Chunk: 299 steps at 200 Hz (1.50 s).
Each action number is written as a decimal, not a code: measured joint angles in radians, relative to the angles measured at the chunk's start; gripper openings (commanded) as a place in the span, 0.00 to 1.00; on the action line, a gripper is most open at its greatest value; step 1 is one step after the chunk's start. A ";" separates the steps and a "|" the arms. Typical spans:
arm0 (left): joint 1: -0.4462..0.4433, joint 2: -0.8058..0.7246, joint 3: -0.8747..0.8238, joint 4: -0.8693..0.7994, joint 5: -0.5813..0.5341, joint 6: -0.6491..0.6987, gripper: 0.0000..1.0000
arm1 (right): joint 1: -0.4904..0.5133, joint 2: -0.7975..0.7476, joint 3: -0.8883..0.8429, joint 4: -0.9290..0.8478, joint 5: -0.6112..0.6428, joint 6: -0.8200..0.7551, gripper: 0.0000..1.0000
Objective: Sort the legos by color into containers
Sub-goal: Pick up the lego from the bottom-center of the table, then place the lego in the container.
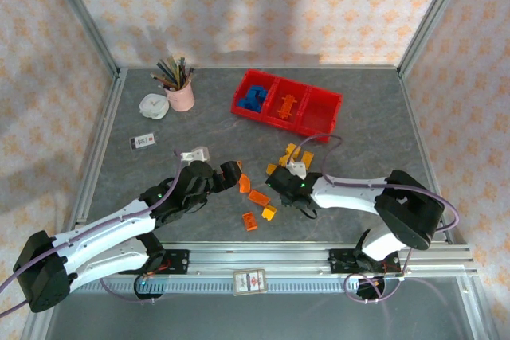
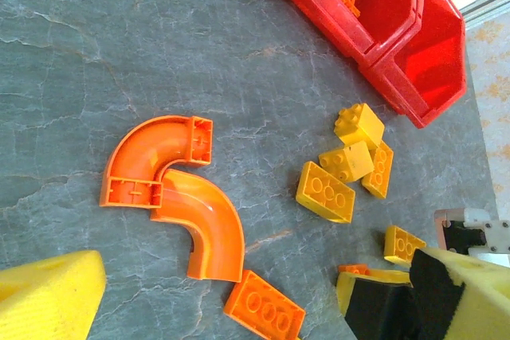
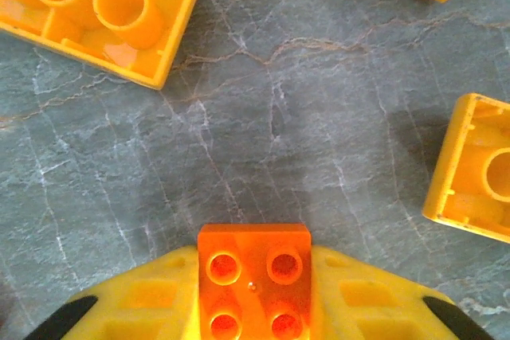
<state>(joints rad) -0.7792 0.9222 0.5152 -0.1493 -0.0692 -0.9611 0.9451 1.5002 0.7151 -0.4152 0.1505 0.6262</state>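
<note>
Your right pincer [image 1: 280, 181] is clamped on an orange brick [image 3: 255, 272], with yellow bricks [image 3: 96, 13] lying around it on the surface [image 3: 279, 117]. Your left pincer [image 1: 231, 174] stands apart, two curved orange pieces [image 2: 171, 189] just ahead of it. The red bins [image 1: 333, 113] sit at the far side: blue legos [image 1: 255, 99] in the left compartment, orange ones [image 1: 287, 105] in the middle.

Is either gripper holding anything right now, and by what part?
The right gripper clamps an orange four-stud brick by two opposite side walls; the left gripper is open, holding nothing.
</note>
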 measured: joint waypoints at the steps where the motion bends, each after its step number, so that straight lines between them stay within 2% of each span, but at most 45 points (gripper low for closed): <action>1: 0.000 0.000 0.000 0.000 0.000 0.000 0.99 | -0.001 0.000 0.000 0.000 0.000 0.000 0.30; 44: 0.004 0.000 0.003 -0.010 -0.011 0.017 0.99 | -0.094 -0.068 0.049 -0.011 -0.027 -0.048 0.31; 81: 0.056 0.024 0.049 -0.018 0.003 0.055 0.99 | -0.208 -0.039 0.251 0.003 -0.038 -0.137 0.32; 136: 0.137 0.174 0.163 0.000 0.052 0.126 0.99 | -0.360 0.227 0.592 0.056 -0.014 -0.264 0.32; 167: 0.152 0.245 0.205 0.010 0.062 0.156 0.99 | -0.422 0.435 0.801 0.056 0.020 -0.330 0.32; 180: 0.155 0.268 0.220 0.010 0.061 0.166 0.99 | -0.441 0.512 0.878 0.058 0.030 -0.356 0.36; 191: 0.159 0.278 0.226 0.012 0.061 0.174 0.99 | -0.454 0.558 0.921 0.058 0.031 -0.368 0.46; 220: 0.168 0.283 0.227 0.013 0.061 0.178 0.99 | -0.482 0.647 1.040 0.027 0.034 -0.412 0.52; 255: 0.171 0.286 0.227 0.012 0.061 0.178 0.99 | -0.483 0.636 1.056 0.022 -0.003 -0.434 0.58; 299: 0.171 0.220 0.195 0.011 0.062 0.173 0.99 | -0.401 0.409 0.769 0.047 -0.070 -0.417 0.63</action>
<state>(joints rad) -0.6083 1.1419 0.7097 -0.1383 -0.0074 -0.7879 0.5442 1.9087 1.4845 -0.3683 0.0807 0.2089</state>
